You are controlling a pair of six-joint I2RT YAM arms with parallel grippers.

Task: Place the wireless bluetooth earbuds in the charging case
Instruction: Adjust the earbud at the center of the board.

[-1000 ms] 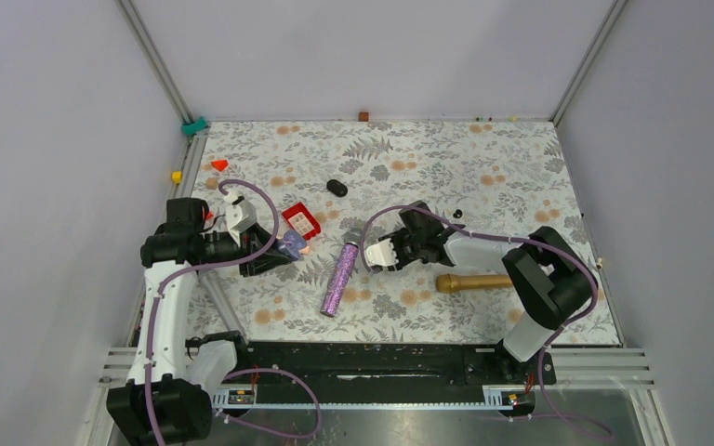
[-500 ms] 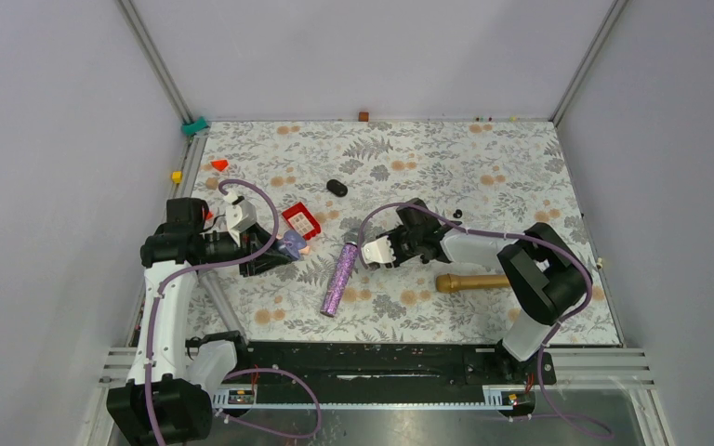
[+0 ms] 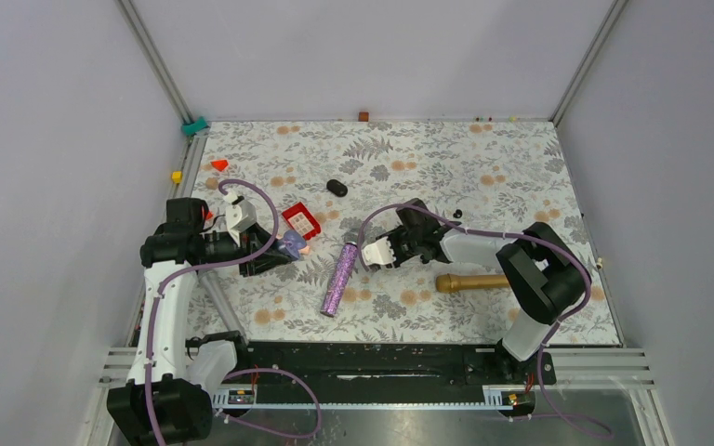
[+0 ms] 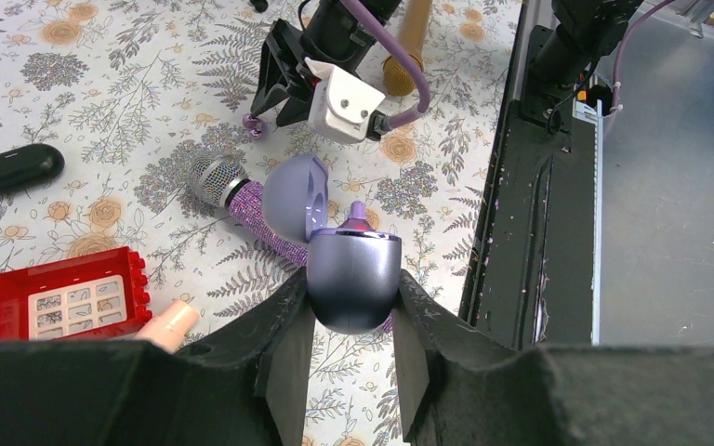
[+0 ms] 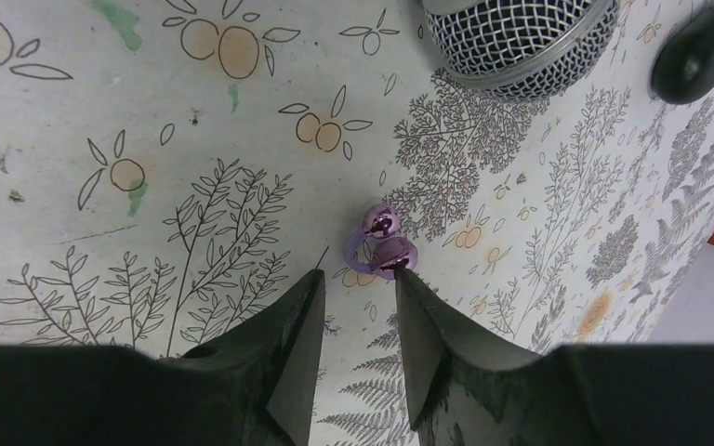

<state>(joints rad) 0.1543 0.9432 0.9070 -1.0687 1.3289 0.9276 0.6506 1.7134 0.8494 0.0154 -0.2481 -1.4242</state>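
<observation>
A purple earbud (image 5: 383, 249) lies loose on the worktop (image 3: 483, 167), just off the grille of the glitter mic (image 5: 516, 37). The right tool (image 5: 359, 272) hovers low over it, jaws apart and holding nothing, with one fingertip almost touching the bud. From where I stand that looks like lining up for a pinch, though the bud sits a little to one side of the gap rather than square in it.

Over on the left, the case (image 4: 353, 265) is clamped in the left tool (image 4: 354, 290), base down and lid swung back. Its mouth faces up toward the other arm, I'd guess so the bud can go straight in. A purple tip (image 4: 357, 216) pokes out of it, probably the twin, already seated. A red block (image 4: 67, 295) and a black capsule (image 4: 19, 168) lie nearby, out of the way.
</observation>
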